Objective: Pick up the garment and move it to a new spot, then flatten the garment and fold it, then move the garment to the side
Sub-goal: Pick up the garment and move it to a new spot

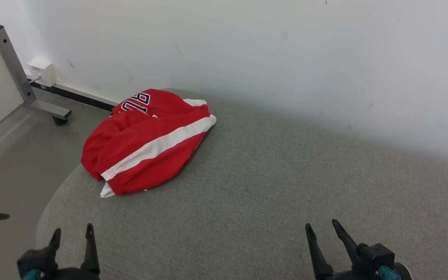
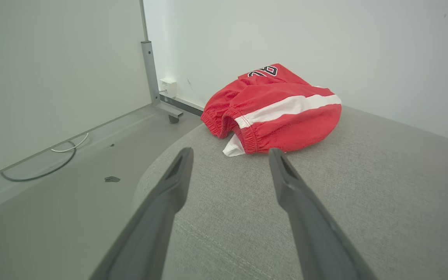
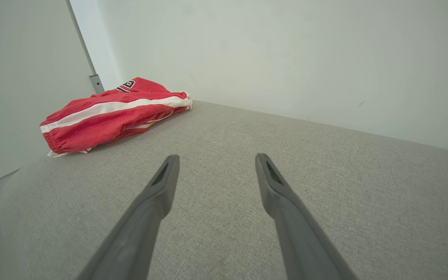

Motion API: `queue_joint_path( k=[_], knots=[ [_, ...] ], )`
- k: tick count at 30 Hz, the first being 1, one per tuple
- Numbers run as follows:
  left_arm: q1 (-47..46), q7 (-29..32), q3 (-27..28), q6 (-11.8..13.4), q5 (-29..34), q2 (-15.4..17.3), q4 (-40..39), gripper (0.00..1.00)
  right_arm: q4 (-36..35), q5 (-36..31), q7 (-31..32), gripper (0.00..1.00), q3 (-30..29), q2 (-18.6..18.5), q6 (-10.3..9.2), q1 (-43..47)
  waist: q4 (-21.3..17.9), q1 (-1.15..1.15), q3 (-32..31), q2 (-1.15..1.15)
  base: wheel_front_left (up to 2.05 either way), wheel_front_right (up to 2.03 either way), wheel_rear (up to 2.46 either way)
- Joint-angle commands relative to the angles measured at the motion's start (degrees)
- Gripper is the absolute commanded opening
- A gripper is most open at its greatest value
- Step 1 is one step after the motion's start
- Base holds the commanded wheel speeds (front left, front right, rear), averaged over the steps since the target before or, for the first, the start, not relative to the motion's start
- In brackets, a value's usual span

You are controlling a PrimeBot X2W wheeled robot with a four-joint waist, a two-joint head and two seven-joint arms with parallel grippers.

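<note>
We see red shorts (image 1: pixel 146 144), upper left, numerals unreadable. Our left gripper (image 1: pixel 73 229) and right gripper (image 1: pixel 321 224) gape, empty. Left wrist view adds a floor cable (image 2: pixel 53 171).

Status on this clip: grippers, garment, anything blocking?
Left gripper open, empty. Right gripper open, empty. Red garment crumpled at far left of the grey cushion, not yet picked up. Nothing between grippers and garment.

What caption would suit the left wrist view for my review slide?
Open left gripper faces a crumpled red garment lying on the grey cushion.
</note>
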Motion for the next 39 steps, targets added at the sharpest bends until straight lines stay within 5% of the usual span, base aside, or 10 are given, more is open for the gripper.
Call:
queue_joint_path(
  k=[1, 18, 37, 38, 39],
  knots=[
    [-4.1, 1.4, 0.6, -0.5, -0.7, 1.4, 2.6, 1.00, -0.7, -0.2, -0.3, 1.00, 0.4, -0.1, -0.14, 0.5, -1.1, 0.00, 0.6, -0.01, 0.00, 0.00, 0.00],
    [-30.1, 12.5, 8.8, -1.1, -12.8, 5.9, 28.3, 1.00, -8.9, -6.8, 5.8, 1.00, 5.7, -0.1, -0.14, -4.7, -15.4, 0.00, 12.9, -0.01, 0.00, 0.00, 0.00],
    [-40.4, 24.5, 11.1, 0.0, -16.4, 14.9, 34.0, 1.00, -20.5, -12.3, 12.1, 1.00, 6.7, -0.1, -0.14, -5.1, -21.1, 0.00, 25.1, -0.01, 0.00, 0.00, 0.00],
    [-40.5, 25.1, 11.1, 0.1, -16.5, 15.0, 34.2, 0.95, -20.8, -12.3, 12.2, 1.00, 6.6, -0.1, -0.14, -5.1, -21.0, 0.00, 25.4, -0.01, 0.00, 0.00, 0.00],
    [-40.8, 25.8, 11.1, 0.1, -16.8, 15.1, 34.3, 0.13, -21.0, -12.2, 12.2, 1.00, 6.3, -0.1, -0.14, -5.3, -20.8, 0.00, 25.7, -0.01, 0.00, 0.00, 0.00]
  ],
)
